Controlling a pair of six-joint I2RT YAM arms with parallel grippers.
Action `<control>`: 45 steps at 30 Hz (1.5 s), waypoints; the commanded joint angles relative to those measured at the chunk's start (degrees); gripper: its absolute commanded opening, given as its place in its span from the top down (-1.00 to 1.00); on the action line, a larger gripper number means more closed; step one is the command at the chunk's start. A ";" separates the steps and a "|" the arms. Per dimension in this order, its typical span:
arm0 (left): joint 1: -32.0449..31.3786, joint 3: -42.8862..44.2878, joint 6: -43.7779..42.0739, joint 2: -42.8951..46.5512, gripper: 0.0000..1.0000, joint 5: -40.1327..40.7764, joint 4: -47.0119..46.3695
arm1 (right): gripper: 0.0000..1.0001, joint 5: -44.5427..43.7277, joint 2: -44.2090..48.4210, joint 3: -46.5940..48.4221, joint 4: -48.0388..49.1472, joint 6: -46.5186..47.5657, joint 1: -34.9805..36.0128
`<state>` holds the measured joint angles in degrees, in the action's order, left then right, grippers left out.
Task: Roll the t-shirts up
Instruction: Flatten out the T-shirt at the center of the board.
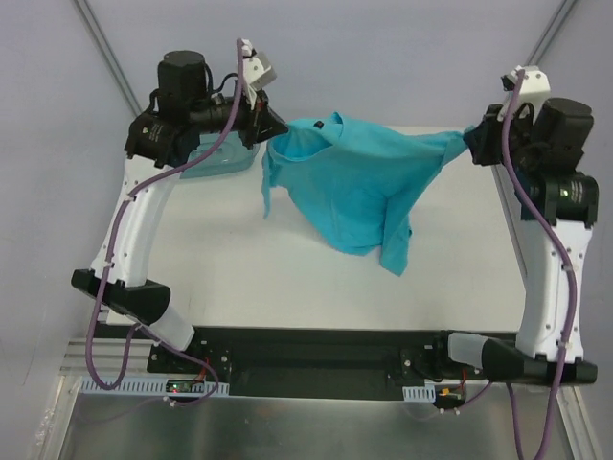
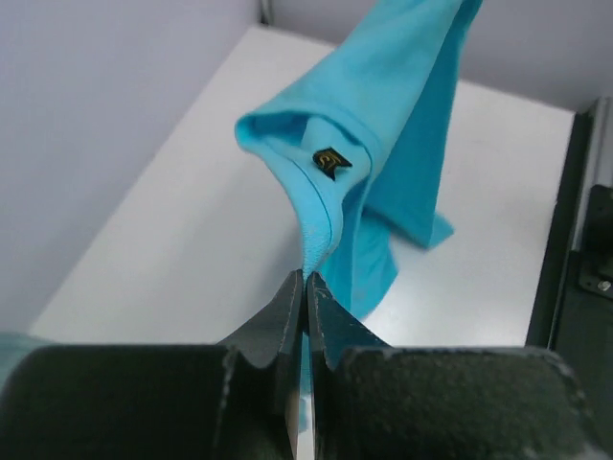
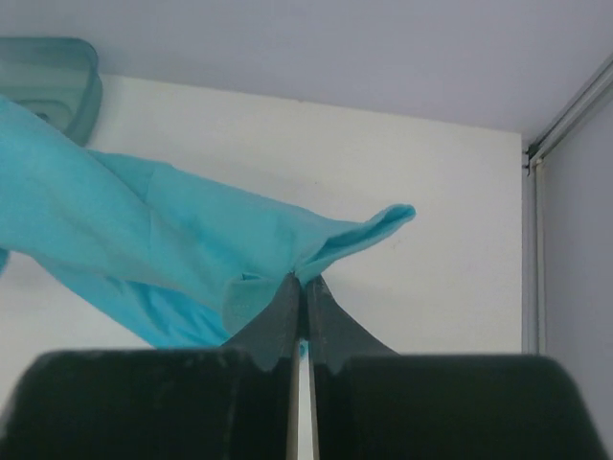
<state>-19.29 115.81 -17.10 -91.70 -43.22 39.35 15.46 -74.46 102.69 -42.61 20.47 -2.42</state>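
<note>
The turquoise t-shirt [image 1: 359, 187] hangs stretched in the air between both arms, its lower folds drooping toward the white table [image 1: 239, 268]. My left gripper [image 1: 275, 127] is shut on the t-shirt [image 2: 383, 115] near the collar, beside a small dark label [image 2: 330, 161]. My right gripper [image 1: 471, 142] is shut on the far right edge of the cloth. In the right wrist view the t-shirt [image 3: 163, 240] runs off to the left from the pinched fingertips [image 3: 305, 280], with a fold sticking out to the right. The left fingertips [image 2: 306, 280] pinch a narrow pulled-up ridge of fabric.
A translucent blue-green plastic bin [image 1: 215, 158] stands at the table's back left, partly hidden behind the left arm, and shows as the bin [image 3: 53, 81] in the right wrist view. A dark rail [image 1: 316, 350] runs along the near edge between the arm bases.
</note>
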 commanded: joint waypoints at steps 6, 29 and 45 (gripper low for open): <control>-10.67 19.62 5.59 -12.34 1.00 -9.77 2.66 | 0.99 -11.32 20.31 -12.41 -6.87 -10.71 -3.03; 3.54 -12.68 16.67 -7.11 -0.32 -1.97 0.81 | -0.13 7.73 6.10 -23.07 -5.99 23.54 7.30; 30.61 -52.60 19.56 29.53 -0.64 4.90 0.64 | -0.15 4.93 -42.95 9.45 -17.95 52.30 41.08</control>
<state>6.20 66.67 0.45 -69.38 -39.00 39.92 21.26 -112.79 103.85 -54.24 64.86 35.70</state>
